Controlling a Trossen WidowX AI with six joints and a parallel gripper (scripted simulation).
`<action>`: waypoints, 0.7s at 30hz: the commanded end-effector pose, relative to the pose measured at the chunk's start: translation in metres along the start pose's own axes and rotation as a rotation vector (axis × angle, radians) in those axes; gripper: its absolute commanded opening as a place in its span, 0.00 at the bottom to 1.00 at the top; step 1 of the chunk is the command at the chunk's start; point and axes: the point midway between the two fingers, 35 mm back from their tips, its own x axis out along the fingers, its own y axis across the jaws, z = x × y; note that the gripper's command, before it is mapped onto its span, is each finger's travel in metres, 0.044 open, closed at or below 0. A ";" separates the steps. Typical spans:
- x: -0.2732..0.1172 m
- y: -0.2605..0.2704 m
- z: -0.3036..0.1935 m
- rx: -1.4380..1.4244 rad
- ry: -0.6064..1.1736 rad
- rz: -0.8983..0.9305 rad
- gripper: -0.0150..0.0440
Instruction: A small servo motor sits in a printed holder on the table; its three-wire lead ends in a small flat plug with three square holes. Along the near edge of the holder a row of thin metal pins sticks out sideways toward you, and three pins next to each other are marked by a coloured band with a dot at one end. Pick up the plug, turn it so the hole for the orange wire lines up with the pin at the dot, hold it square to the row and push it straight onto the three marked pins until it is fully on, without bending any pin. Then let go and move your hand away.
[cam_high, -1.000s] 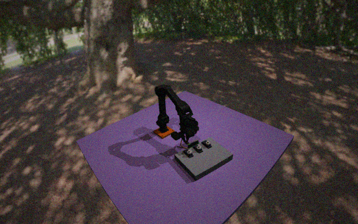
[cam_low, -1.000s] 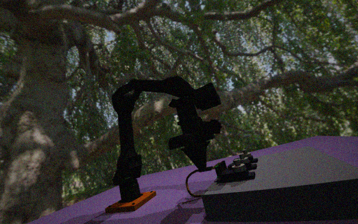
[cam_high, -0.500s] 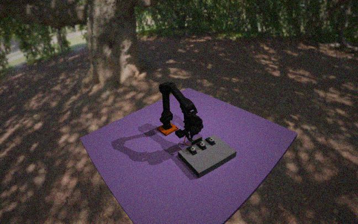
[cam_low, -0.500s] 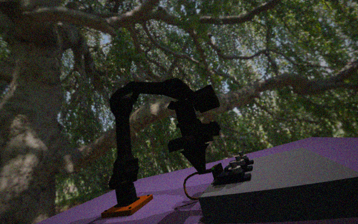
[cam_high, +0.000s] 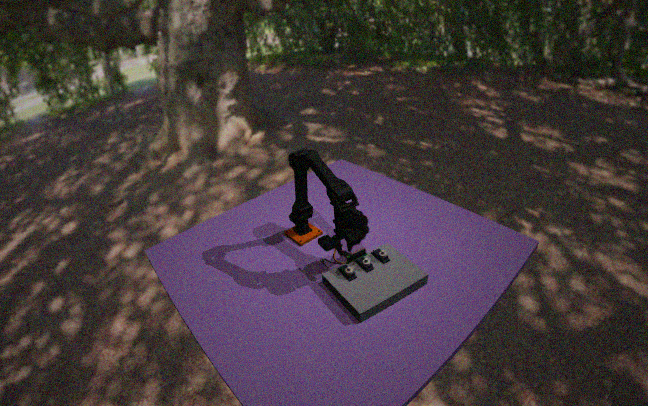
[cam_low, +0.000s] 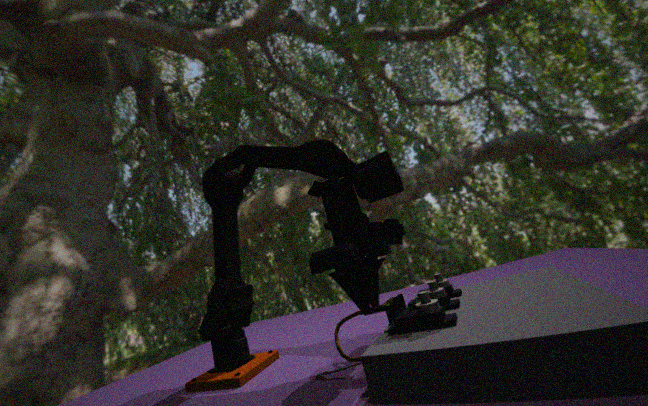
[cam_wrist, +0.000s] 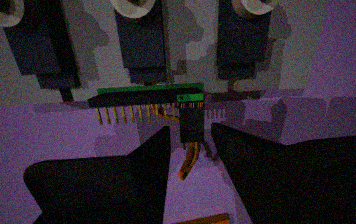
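Observation:
The black plug (cam_wrist: 192, 125) sits in line with the three pins at the green band (cam_wrist: 194, 97), square to the row. Short lengths of those pins show between plug and strip. The band's dark dot (cam_wrist: 181, 98) is at its right end. The free pins (cam_wrist: 125, 115) to the left look straight. My gripper (cam_wrist: 190, 129) (cam_low: 370, 310) is open, one finger on each side of the plug with a gap to each. The orange-brown lead (cam_wrist: 189, 162) leaves the plug's rear and also hangs in a loop in the exterior view (cam_low: 338, 335). The hole order is hidden.
Three dark servos (cam_wrist: 142, 45) (cam_high: 366, 263) with pale round horns stand on the grey block (cam_high: 385, 287) (cam_low: 500, 320), behind the pin strip. The purple table (cam_high: 280, 340) lies around and below it. The arm's orange base plate (cam_high: 292, 237) (cam_low: 232, 377) is behind the gripper.

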 end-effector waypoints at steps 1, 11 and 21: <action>-0.010 0.000 0.001 0.004 0.001 0.000 0.74; -0.059 0.000 0.000 0.004 0.001 0.000 1.00; -0.059 0.000 0.000 0.004 0.001 0.000 1.00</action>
